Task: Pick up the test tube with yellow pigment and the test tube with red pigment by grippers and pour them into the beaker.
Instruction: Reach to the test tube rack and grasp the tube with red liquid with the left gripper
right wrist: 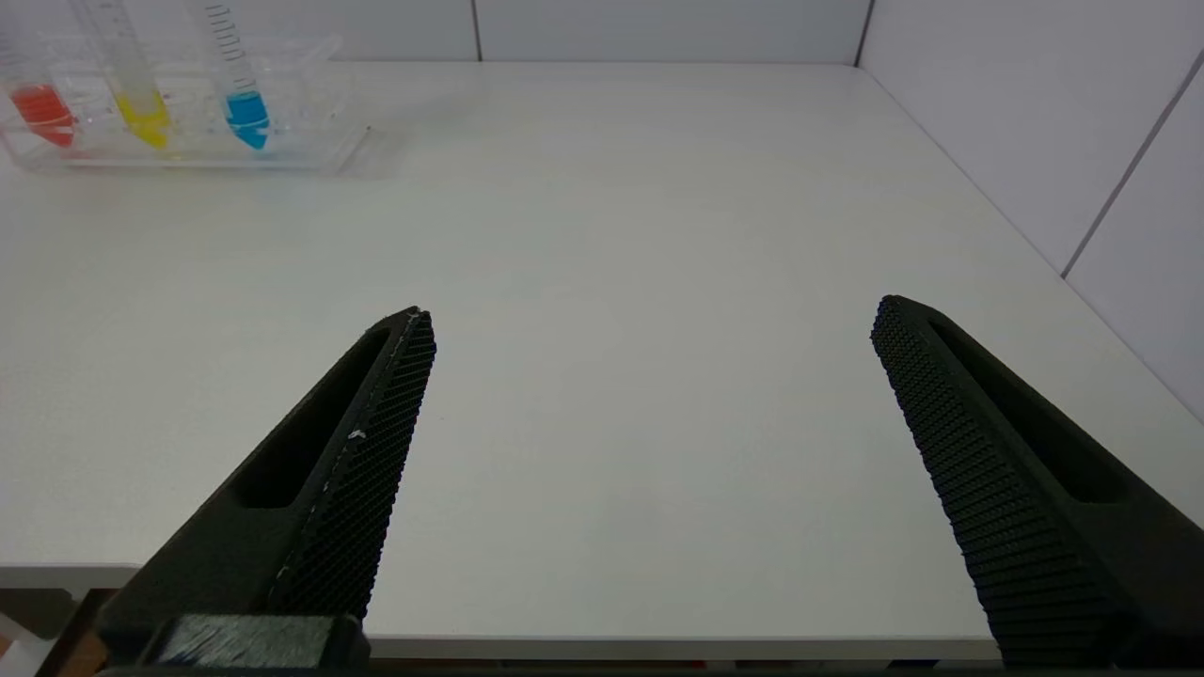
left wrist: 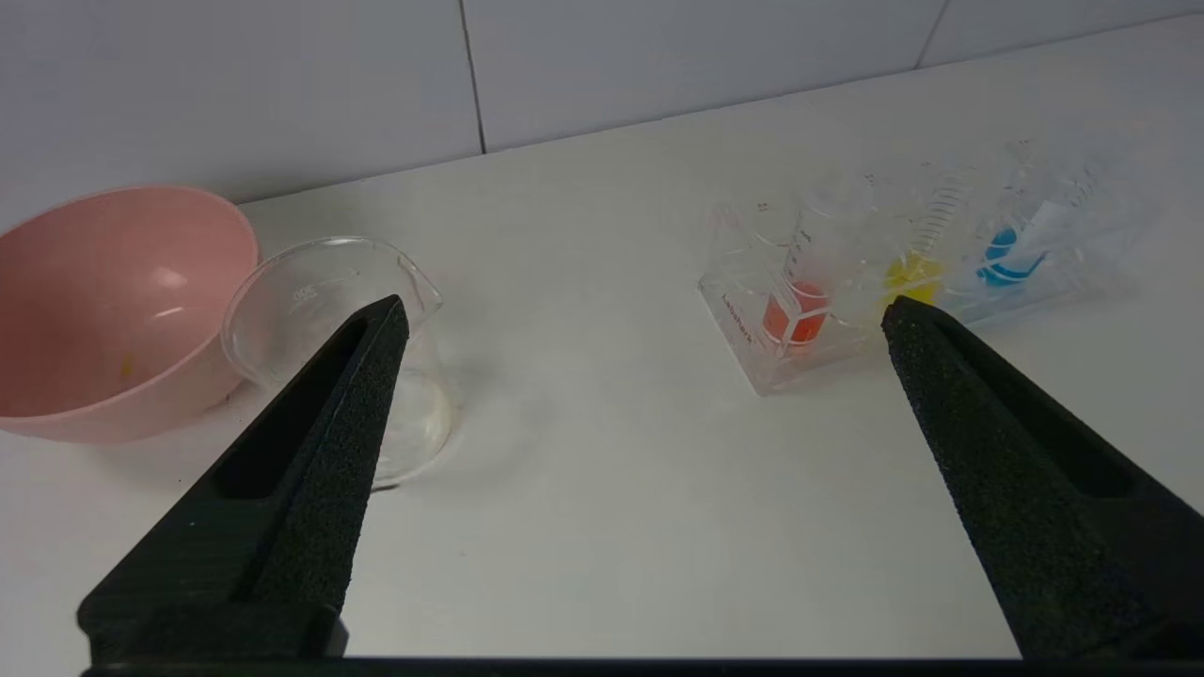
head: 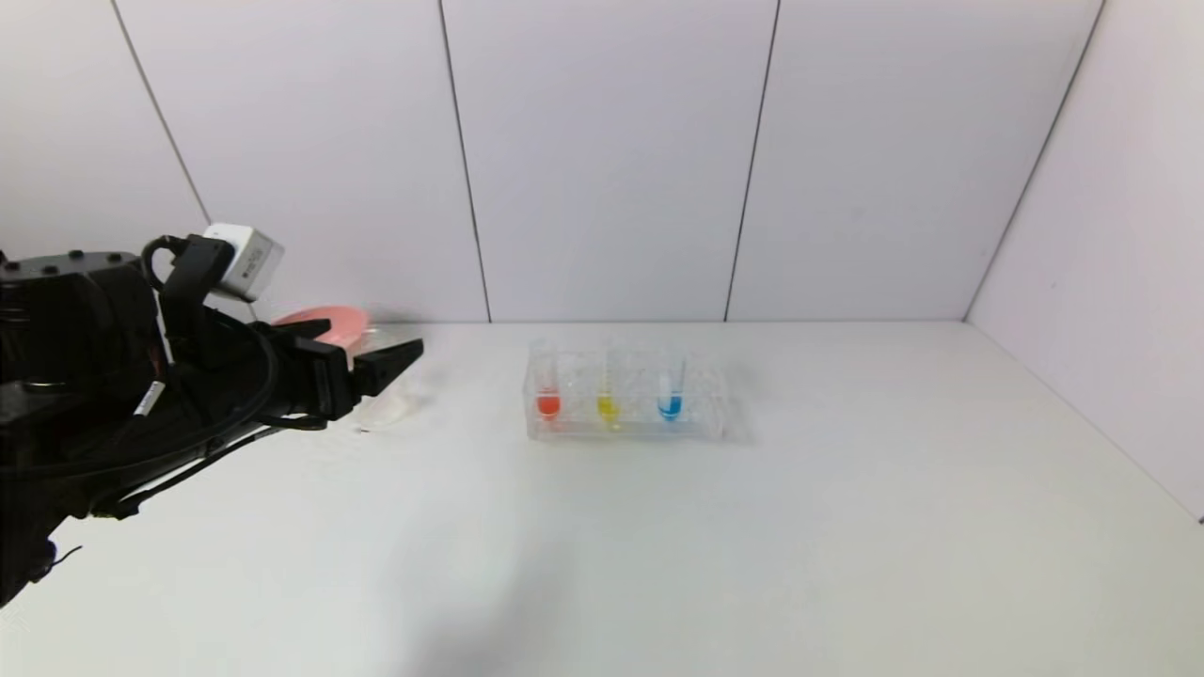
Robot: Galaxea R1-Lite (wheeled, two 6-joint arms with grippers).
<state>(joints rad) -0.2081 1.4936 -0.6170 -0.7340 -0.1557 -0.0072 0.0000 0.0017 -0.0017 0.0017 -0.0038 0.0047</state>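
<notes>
The test tube with red pigment [head: 547, 400] [left wrist: 795, 315] [right wrist: 42, 103] and the test tube with yellow pigment [head: 607, 404] [left wrist: 910, 275] [right wrist: 146, 118] stand upright side by side in a clear rack [head: 696, 423] [left wrist: 743, 324] near the table's middle. The clear beaker [head: 388, 406] [left wrist: 310, 282] stands to the rack's left. My left gripper [head: 374, 337] [left wrist: 644, 310] hovers open and holds nothing, above the table in front of the beaker, close to it. My right gripper [right wrist: 651, 310] is open and holds nothing over the table's near edge, out of the head view.
A tube with blue liquid [head: 670, 404] [left wrist: 1002, 263] [right wrist: 246, 113] fills the rack's right slot. A pink bowl [head: 324, 320] [left wrist: 103, 301] sits just behind the beaker by the back wall. Walls close the table at the back and right.
</notes>
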